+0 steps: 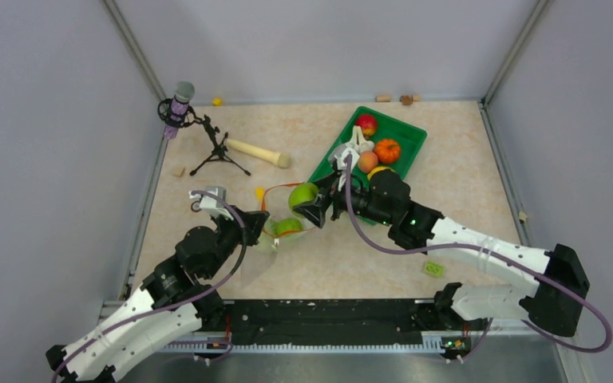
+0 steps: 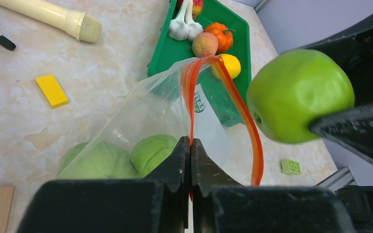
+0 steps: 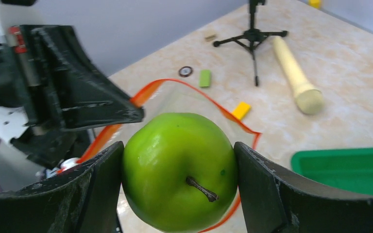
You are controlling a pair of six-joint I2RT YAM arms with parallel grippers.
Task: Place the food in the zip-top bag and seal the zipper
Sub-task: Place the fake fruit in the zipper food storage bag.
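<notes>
Right end effector [image 3: 178,160] clamped on green toy apple [image 3: 179,179], stem camera-ward; left end effector [image 2: 190,145] pinched on orange-red zipper [image 2: 190,92] of clear plastic bag [image 2: 126,116]; print unreadable.

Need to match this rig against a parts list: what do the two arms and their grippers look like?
Both the left arm and right arm have white shells on the long links and black joint housings. A thin purple cable loops along each. The left gripper and right gripper are matt black with two flat, wedge-shaped fingers.
</notes>
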